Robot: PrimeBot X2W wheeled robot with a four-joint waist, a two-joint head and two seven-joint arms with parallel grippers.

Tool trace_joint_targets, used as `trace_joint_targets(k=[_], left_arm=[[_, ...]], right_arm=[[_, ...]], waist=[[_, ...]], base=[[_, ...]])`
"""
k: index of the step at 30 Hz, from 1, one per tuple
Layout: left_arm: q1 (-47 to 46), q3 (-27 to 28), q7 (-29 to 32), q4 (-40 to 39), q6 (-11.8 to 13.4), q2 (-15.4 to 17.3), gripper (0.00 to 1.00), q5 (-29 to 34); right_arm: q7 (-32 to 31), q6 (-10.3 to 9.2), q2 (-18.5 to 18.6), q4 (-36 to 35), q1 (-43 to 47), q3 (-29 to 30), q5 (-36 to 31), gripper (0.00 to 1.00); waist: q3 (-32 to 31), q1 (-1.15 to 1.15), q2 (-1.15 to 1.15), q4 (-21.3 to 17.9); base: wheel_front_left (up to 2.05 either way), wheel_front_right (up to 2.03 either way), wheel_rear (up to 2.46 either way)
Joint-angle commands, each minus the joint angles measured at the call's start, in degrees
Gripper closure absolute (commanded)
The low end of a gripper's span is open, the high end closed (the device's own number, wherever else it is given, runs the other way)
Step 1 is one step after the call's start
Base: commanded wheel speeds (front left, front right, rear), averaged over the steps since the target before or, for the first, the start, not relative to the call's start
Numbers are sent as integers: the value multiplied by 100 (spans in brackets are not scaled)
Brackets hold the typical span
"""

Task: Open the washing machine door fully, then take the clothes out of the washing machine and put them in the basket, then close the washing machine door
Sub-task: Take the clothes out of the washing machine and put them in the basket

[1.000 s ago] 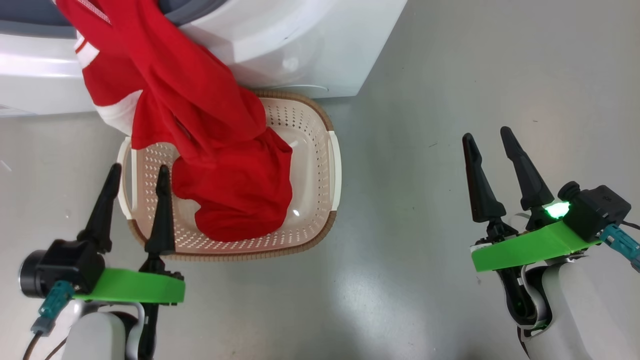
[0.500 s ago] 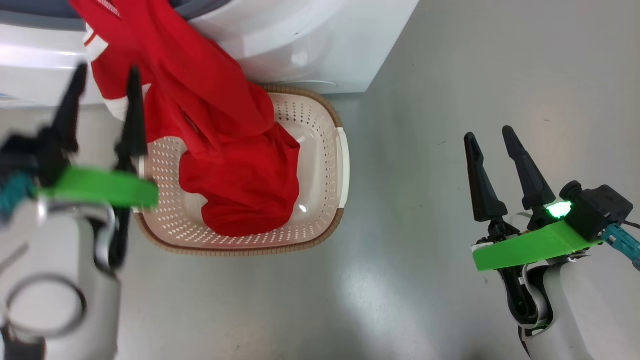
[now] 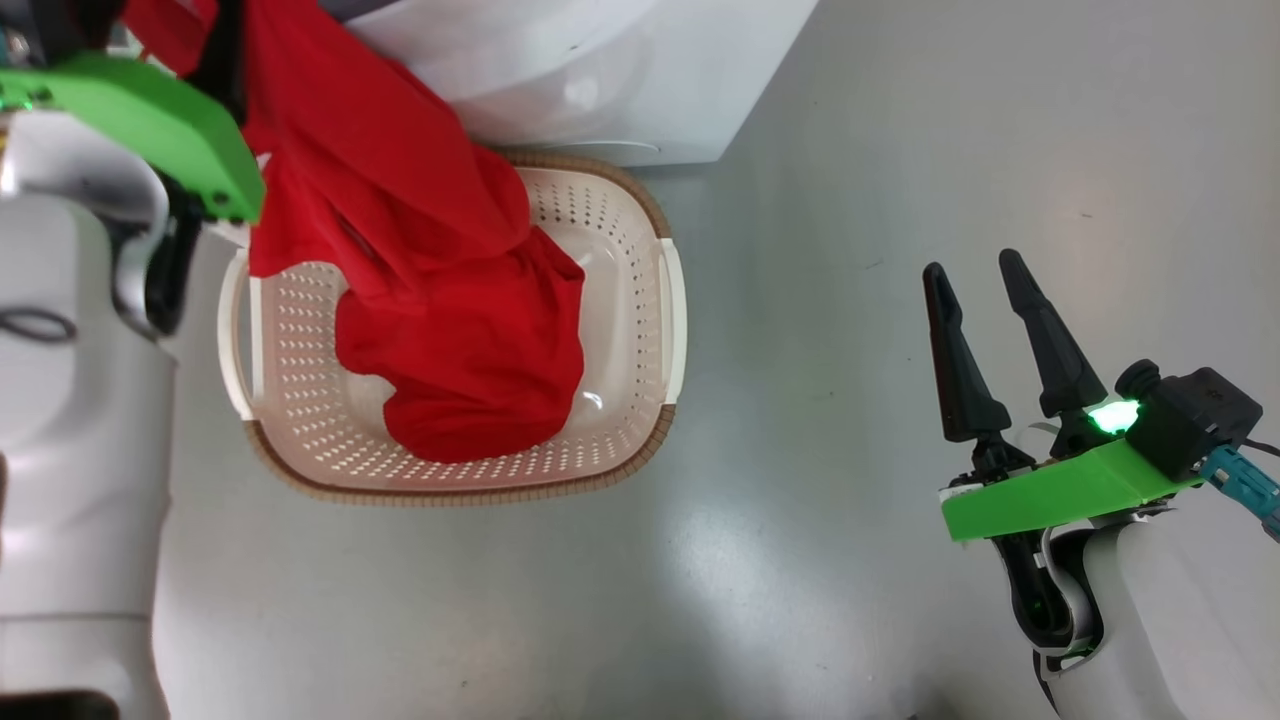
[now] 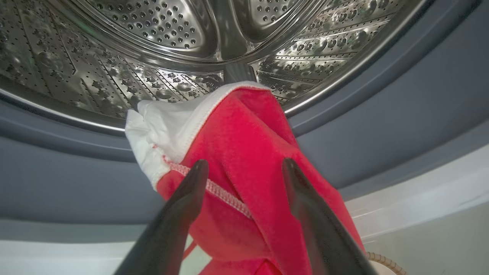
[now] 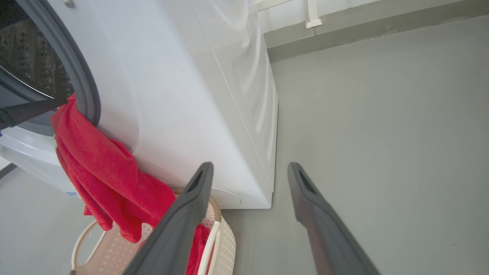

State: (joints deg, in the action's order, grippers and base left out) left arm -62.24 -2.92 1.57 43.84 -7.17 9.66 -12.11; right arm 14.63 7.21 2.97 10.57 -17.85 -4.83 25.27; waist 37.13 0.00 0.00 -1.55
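One second on, the open left tool [image 4: 244, 162] has risen from beside the basket [image 3: 460, 492] to the seal [image 4: 382, 114] of the washing machine [image 3: 600, 90], astride the clothes [image 3: 430, 250] trailing into the basket; the right tool [image 3: 972, 263] stays open.

- No text, brand, number or sign can be read on the washer [image 3: 600, 90], the basket [image 3: 628, 410] or the clothes [image 3: 460, 330].
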Motion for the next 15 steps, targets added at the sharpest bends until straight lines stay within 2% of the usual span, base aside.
trace_joint_targets(k=[1, 12, 13, 14, 15], left_arm=[[-139, 80, 53, 8, -28, 327, 0, 5], [-905, -18, -81, 1177, -25, 336, 0, -91], [-935, -35, -117, 1252, -26, 333, 14, -104], [-963, -57, -152, 1336, -26, 343, 35, -108], [-963, -57, -152, 1336, -26, 343, 35, -108]], right_arm=[[37, 28, -9, -145, 18, -148, 74, 0], [37, 28, -9, -161, -45, -160, 132, 0], [37, 28, -9, -159, -44, -159, 136, 0], [37, 28, -9, -158, -45, -161, 140, 0], [37, 28, -9, -158, -45, -161, 140, 0]], waist=[[35, 0, 0, -32], [115, 0, 0, -148], [112, 0, 0, -152], [111, 0, 0, -157], [111, 0, 0, -157]], base=[[0, 0, 0], [0, 0, 0], [0, 0, 0], [0, 0, 0], [0, 0, 0]])
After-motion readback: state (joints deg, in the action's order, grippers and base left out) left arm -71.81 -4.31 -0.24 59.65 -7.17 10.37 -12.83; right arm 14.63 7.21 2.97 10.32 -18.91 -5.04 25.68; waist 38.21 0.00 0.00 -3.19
